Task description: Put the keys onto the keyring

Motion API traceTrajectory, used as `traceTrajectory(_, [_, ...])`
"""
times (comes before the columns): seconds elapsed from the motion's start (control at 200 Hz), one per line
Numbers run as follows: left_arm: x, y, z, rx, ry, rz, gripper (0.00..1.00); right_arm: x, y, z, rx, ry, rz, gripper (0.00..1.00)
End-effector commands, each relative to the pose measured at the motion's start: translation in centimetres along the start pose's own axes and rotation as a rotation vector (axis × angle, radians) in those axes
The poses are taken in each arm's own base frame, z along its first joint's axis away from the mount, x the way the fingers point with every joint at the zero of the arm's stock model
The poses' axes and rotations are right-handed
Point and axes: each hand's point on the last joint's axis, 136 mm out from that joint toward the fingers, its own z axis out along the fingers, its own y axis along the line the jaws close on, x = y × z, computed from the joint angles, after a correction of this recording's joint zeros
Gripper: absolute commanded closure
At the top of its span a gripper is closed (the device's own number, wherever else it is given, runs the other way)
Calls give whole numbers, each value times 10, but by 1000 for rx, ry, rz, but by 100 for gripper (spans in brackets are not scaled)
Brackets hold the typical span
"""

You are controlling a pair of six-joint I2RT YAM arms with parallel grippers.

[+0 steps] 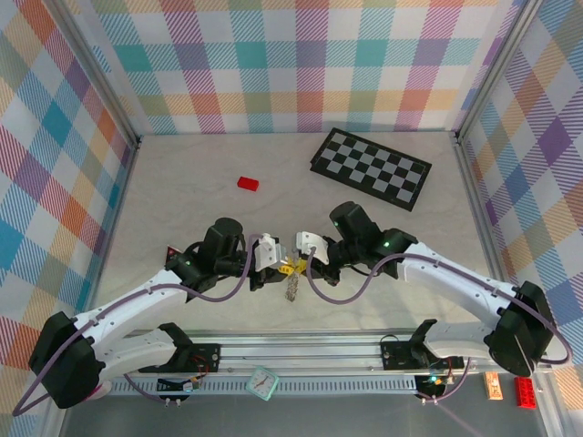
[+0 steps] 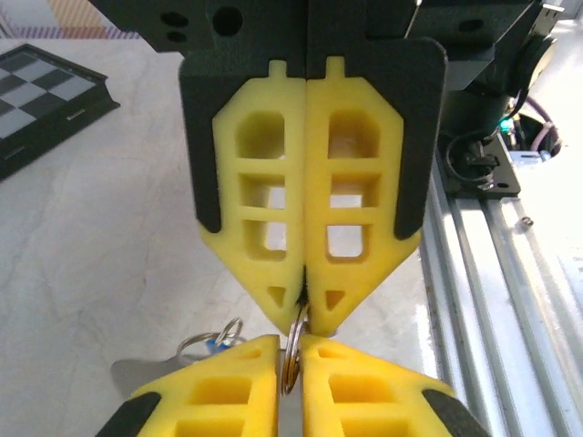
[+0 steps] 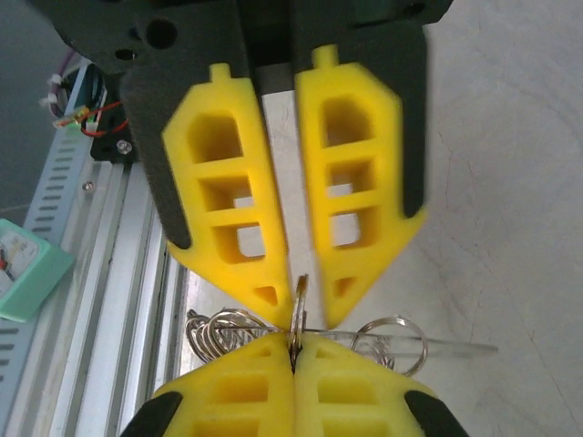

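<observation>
The right hand (image 3: 293, 344) clenched the keyring (image 3: 300, 305) above the desk (image 2: 109, 237) while the left hand was closing on it; whether the blue key (image 2: 217, 344) was threaded looked unclear.

Bright, even overhead light leaves soft shadows on the desk (image 1: 182, 200). The right wrist view shows the left pincer (image 3: 303, 305) slightly blurred.

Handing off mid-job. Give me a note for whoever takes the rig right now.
Left gripper: jaws closing on the ring.
Right gripper: jaws shut on the same ring, tip to tip with the left.
Blue key sits beside the jaws among loose wire loops; green key not made out.
Done: ring pinched by the right gripper.
Left: no key seen threaded on it yet; confirm, then thread both.
</observation>
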Motion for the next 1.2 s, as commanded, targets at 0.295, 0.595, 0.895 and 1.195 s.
traceTrajectory(0.295, [-20, -5, -5, 10, -103, 21, 100, -11, 0, -18, 62, -139, 26, 74])
traceTrajectory(0.595, [-24, -10, -5, 28, -181, 20, 100, -10, -2, -17, 78, -261, 95, 70])
traceTrajectory(0.895, [-27, -13, -6, 37, -217, 24, 100, -12, 0, -10, 40, -297, 103, 76])
traceTrajectory(1.195, [-36, -13, -11, 24, -256, 28, 100, -14, 4, -11, 12, -284, 82, 100])
